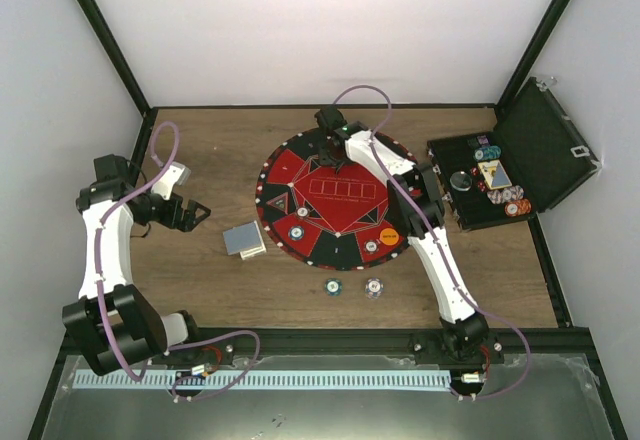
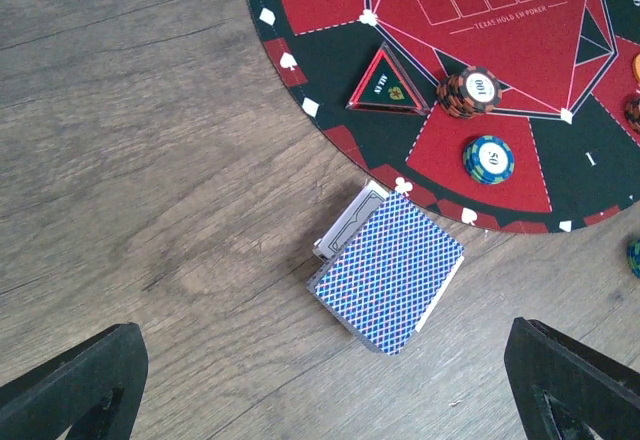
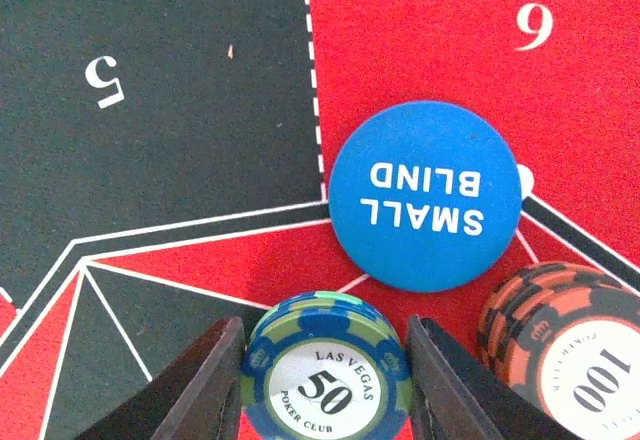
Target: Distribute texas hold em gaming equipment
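Right claw: clenched on a teal-and-green round "50" chip, low at the round red-and-black mat; whether the chip is lifted, I cannot tell.
Neighbours: blue round "SMALL BLIND" disc just beyond, brown-and-black "100" chip just beside.
Risk: the spot is crowded, so spreading fingers could knock either.
Left claw: released, hovering to the left of the blue-backed card deck on the wooden counter, by the mat's rim.
Black hinged case: open, right of the mat, holding loose chips and what looks like a card.
Strays: two chips on the counter, off the mat.
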